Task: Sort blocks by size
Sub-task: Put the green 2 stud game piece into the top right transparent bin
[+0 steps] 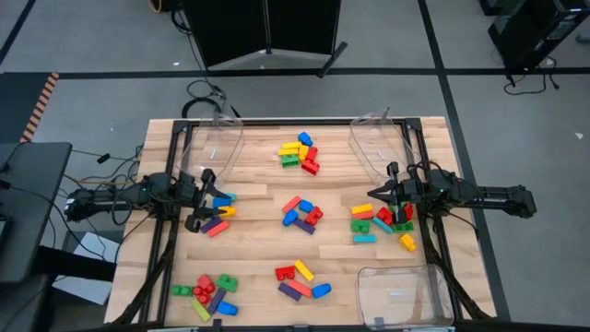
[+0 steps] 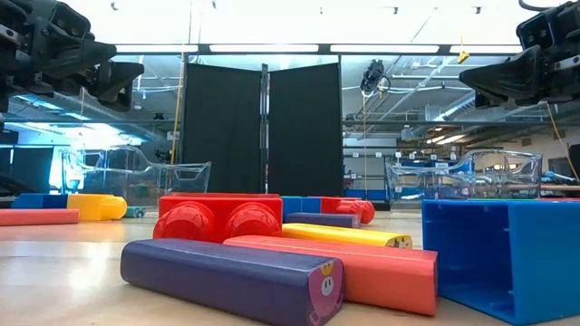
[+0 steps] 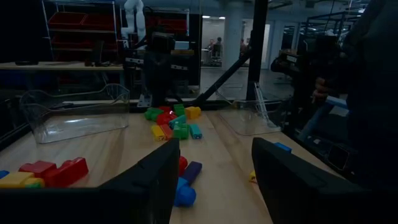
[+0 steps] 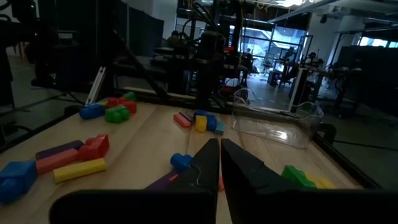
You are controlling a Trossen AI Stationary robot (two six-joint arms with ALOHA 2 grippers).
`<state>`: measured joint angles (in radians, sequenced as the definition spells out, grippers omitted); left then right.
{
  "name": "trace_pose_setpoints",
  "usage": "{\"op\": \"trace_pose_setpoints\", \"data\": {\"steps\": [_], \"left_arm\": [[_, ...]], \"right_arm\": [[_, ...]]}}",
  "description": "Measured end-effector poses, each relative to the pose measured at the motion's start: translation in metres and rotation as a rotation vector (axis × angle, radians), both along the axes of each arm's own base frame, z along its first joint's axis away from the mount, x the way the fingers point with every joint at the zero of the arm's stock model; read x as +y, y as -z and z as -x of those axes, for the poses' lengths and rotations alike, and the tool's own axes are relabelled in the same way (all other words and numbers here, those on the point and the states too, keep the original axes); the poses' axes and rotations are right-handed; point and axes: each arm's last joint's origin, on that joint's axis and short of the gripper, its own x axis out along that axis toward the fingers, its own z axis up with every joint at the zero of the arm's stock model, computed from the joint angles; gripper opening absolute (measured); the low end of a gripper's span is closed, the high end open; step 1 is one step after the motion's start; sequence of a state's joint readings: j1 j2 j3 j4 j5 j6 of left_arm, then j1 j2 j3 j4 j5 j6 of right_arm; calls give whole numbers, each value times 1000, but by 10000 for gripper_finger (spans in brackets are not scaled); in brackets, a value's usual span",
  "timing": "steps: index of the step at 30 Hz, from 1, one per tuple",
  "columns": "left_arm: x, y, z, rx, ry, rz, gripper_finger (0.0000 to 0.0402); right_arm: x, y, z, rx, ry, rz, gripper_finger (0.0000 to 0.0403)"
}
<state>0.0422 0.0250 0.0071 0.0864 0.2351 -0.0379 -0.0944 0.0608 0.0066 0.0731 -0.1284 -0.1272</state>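
Now my left fingers [image 1: 205, 198] are apart, above the counter [image 1: 258, 254]. The blocks [image 1: 219, 214] lie right under them, toward 4 o'clock. My right fingers [image 1: 376, 195] are together, with nothing inside.

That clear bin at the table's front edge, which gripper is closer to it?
The right one. The right gripper hangs over the blocks just behind the front clear bin; the left gripper is across the table, far off.

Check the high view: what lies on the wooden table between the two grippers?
A small cluster of red, blue and purple plastic bricks lies between the left gripper and the right gripper.
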Motion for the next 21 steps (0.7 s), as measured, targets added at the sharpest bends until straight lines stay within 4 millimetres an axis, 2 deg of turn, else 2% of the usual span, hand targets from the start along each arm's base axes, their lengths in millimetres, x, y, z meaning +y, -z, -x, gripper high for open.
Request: {"op": "trace_pose_setpoints", "data": {"steps": [16,21], "left_arm": [[0,0,0,0,0,0,208],[0,0,0,0,0,0,208]], "right_arm": [[0,-10,1,-97,6,5,28],[-1,-26,3,-133,31,9,28]]}}
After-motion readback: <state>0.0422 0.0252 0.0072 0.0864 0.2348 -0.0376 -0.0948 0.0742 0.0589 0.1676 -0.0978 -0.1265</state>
